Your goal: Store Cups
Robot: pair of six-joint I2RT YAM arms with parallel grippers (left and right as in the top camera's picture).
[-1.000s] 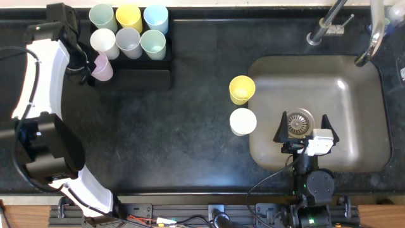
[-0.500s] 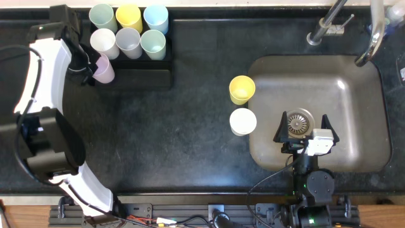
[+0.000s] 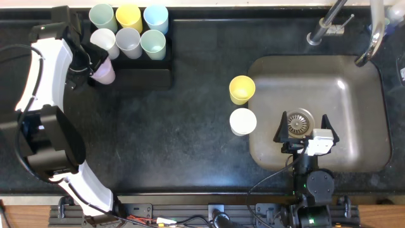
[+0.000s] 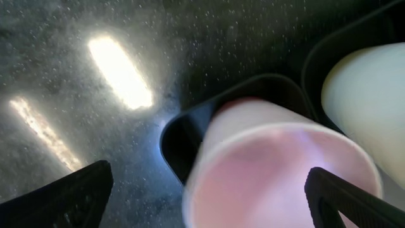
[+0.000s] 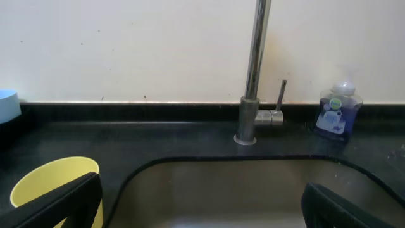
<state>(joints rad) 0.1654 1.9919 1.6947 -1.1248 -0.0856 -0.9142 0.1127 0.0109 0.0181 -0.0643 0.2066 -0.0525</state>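
A pink cup (image 3: pixel 104 69) leans at the front-left slot of the black rack (image 3: pixel 142 79); in the left wrist view the pink cup (image 4: pixel 278 171) sits over that slot. My left gripper (image 3: pixel 93 63) is open astride its rim, with a gap on one side. The rack's two back rows hold several cups, among them a white one (image 3: pixel 103 40) next to the pink. A yellow cup (image 3: pixel 242 88) and a white cup (image 3: pixel 243 121) stand on the counter by the sink's left edge. My right gripper (image 3: pixel 302 125) hangs open over the sink, holding nothing.
The steel sink (image 3: pixel 354 88) takes up the right side, with a faucet (image 3: pixel 329 25) behind it and a soap bottle (image 5: pixel 340 114) beside that. The rack's other front slots are free. Dark counter (image 3: pixel 177 139) lies between rack and sink.
The pink cup and my left gripper have edged slightly toward the rack's front-left slot. The right arm has not moved.
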